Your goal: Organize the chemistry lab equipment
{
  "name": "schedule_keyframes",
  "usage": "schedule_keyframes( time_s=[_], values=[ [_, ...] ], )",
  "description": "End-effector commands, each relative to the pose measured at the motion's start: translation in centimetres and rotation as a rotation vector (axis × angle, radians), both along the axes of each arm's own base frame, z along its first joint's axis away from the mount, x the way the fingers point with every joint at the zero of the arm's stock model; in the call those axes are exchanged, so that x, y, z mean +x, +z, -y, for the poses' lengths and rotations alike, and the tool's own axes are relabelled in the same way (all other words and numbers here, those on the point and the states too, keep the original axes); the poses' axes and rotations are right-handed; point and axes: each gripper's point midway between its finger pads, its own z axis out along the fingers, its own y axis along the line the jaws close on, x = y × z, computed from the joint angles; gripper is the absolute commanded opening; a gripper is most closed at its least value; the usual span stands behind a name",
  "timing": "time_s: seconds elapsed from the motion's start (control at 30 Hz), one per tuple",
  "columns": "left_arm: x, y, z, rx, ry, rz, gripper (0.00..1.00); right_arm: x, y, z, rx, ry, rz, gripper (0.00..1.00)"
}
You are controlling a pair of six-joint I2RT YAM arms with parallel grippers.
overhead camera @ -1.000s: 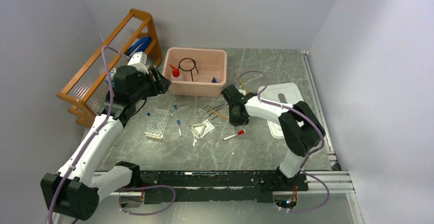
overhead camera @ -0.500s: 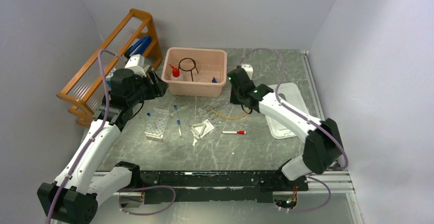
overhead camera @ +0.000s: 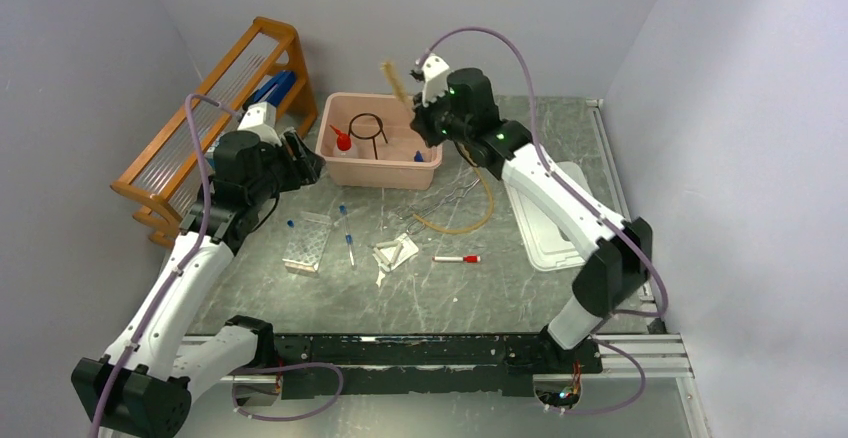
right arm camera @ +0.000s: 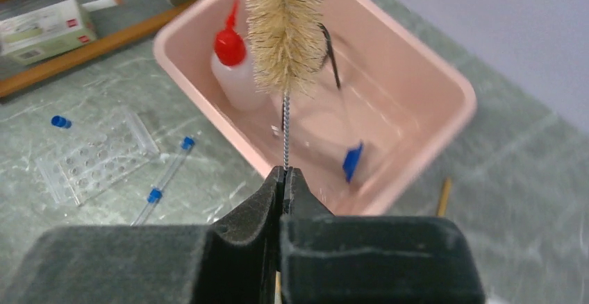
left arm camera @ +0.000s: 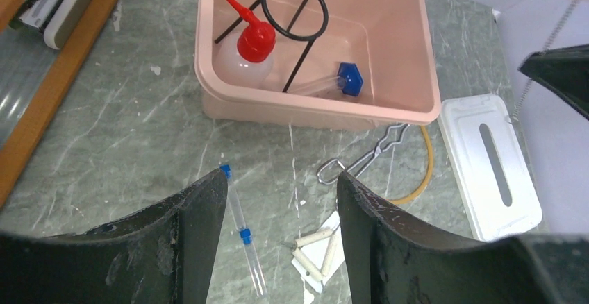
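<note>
Brush (right arm camera: 285, 26) sits upper centre of the right wrist frame, its wire stem pinched in the right pincer (right arm camera: 283, 172) above the pink bin (right arm camera: 410, 89). Lower it well inside the rim, beside the red-capped bottle (right arm camera: 233, 75), before releasing. The left pincer (left arm camera: 281, 182) hangs spread and empty.

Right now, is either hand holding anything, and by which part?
Right hand pinches the bristle brush by its wire stem, just below the bristles. Left hand is open and holds nothing.
</note>
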Motion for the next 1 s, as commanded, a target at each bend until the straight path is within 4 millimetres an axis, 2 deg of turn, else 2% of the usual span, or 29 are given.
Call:
schedule_keyframes(
  time_s=[0.0, 0.2, 0.37, 0.47, 0.73, 0.97],
  values=[
    [1.2, 1.9, -1.3, 0.004, 0.094, 0.019, 0.64, 1.2, -0.3, -3.7, -0.066, 0.349, 0.074, 0.00],
    [2.1, 1.5, -1.8, -0.006, 0.156, -0.021, 0.64, 3.4, -2.5, -4.8, -0.086, 0.498, 0.027, 0.00],
    [2.9, 1.2, -2.5, 0.008, 0.200, -0.026, 0.64, 4.1, -6.4, -5.0, -0.187, 0.590, -0.047, 0.00],
    [3.6, 1.0, -2.6, 0.029, 0.207, -0.024, 0.65, 4.3, -8.9, -4.4, -0.271, 0.624, -0.068, 0.00],
    [6.3, 0.6, -2.8, 0.111, 0.192, -0.034, 0.66, 4.6, -12.2, -3.0, -0.425, 0.706, -0.085, 0.00],
    [8.3, -0.3, -2.2, 0.073, 0.163, -0.053, 0.67, 5.0, -13.7, -2.6, -0.503, 0.710, -0.093, 0.00]
  ],
)
